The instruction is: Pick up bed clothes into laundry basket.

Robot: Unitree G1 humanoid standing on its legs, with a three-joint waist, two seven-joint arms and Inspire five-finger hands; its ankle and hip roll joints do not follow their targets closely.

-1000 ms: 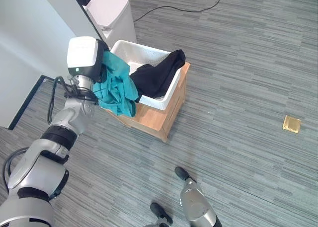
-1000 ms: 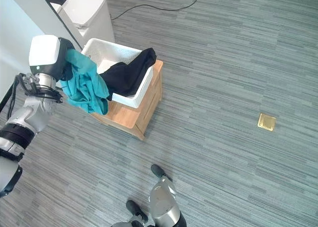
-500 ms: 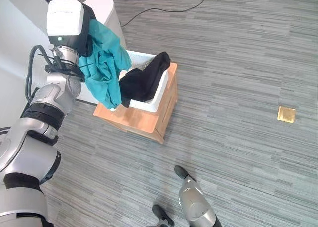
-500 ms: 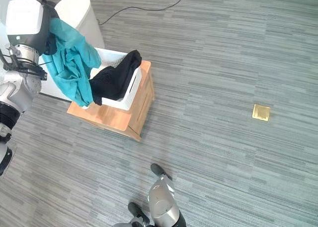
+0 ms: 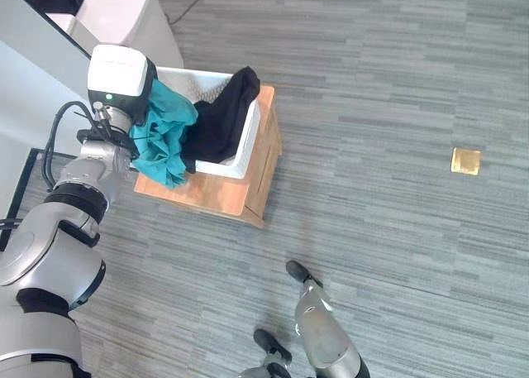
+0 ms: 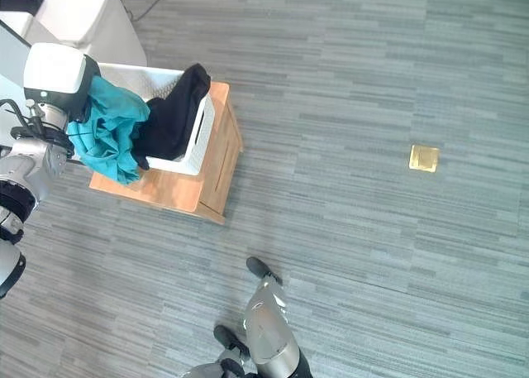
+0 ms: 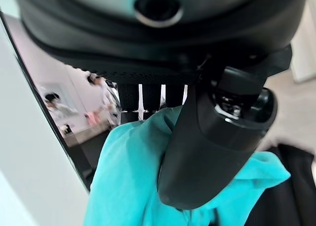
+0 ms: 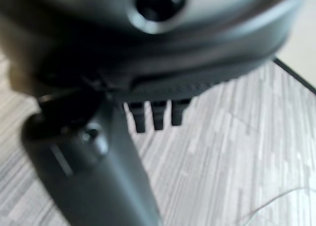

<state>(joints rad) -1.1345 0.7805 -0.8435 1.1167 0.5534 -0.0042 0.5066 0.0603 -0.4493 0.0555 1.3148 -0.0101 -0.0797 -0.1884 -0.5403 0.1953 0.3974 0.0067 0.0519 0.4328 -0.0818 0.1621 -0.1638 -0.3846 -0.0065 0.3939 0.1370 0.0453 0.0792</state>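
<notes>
Left hand (image 7: 212,137) clamped on a teal garment (image 5: 165,134): wrist view shows the thumb pressed across the cloth with the fingers curled behind it. The hand sits at the far-left corner of the white laundry basket (image 5: 248,150), which rests on a low wooden stand (image 5: 240,192). Most of the teal cloth bunches directly below the hand and spills over the basket's rim and outer wall, so it looks only partly inside.

A black garment (image 5: 221,122) lies in the basket just right of the hand, touching the teal one, 1 end draped over the far rim.

Right hand (image 8: 98,161) hangs low over bare carpet, well apart from the basket, thumb straight, fingers looking relaxed, holding nothing.

Handling, as judged: teal cloth is light, soft, limp, no shape of its own. It will sag and trail from any single pinch, and loose folds may snag on the rim or slide back out. A gathered bunch near the middle gives the best hold; carry the bundle further over the basket's interior before letting go.

Brass floor plate (image 5: 466,160) far to the hand's right.
</notes>
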